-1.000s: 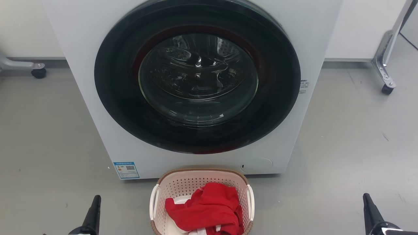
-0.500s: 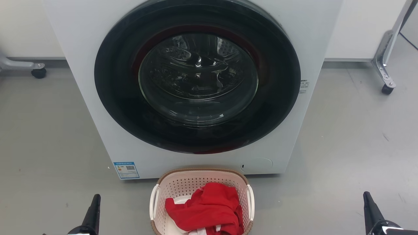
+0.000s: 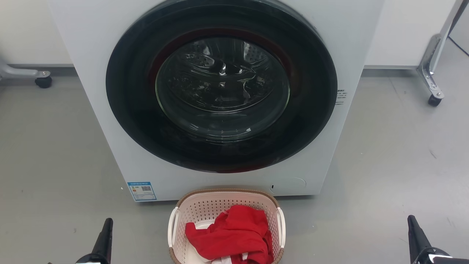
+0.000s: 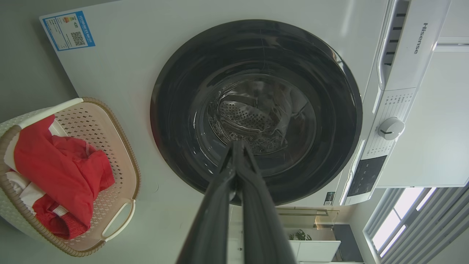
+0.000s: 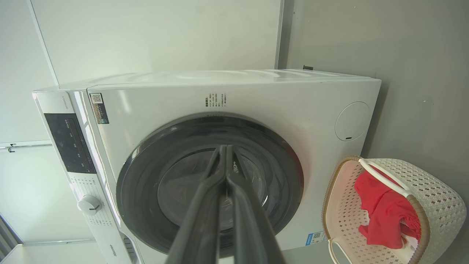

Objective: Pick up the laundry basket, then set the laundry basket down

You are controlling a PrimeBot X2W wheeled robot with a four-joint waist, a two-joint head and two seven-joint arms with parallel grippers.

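Observation:
The laundry basket (image 3: 205, 211) stands on the grey floor just in front of the washer, cream with perforated sides, a brown rim and white side handles. Red and white clothes (image 3: 231, 234) lie inside it. It also appears at the lower left as the laundry basket (image 4: 110, 146) and at the lower right as the laundry basket (image 5: 436, 194). My left gripper (image 3: 107, 222) is at the lower left, well left of the basket. My right gripper (image 3: 410, 220) is far to its right. In the wrist views the left gripper (image 4: 237, 143) and the right gripper (image 5: 224, 147) have their fingers pressed together, holding nothing.
A white front-loading washer (image 3: 91, 55) with a shut dark round door (image 3: 221, 88) rises right behind the basket. Wheeled metal frame legs stand at the far left (image 3: 43, 81) and far right (image 3: 435, 99). Bare grey floor lies on both sides of the basket.

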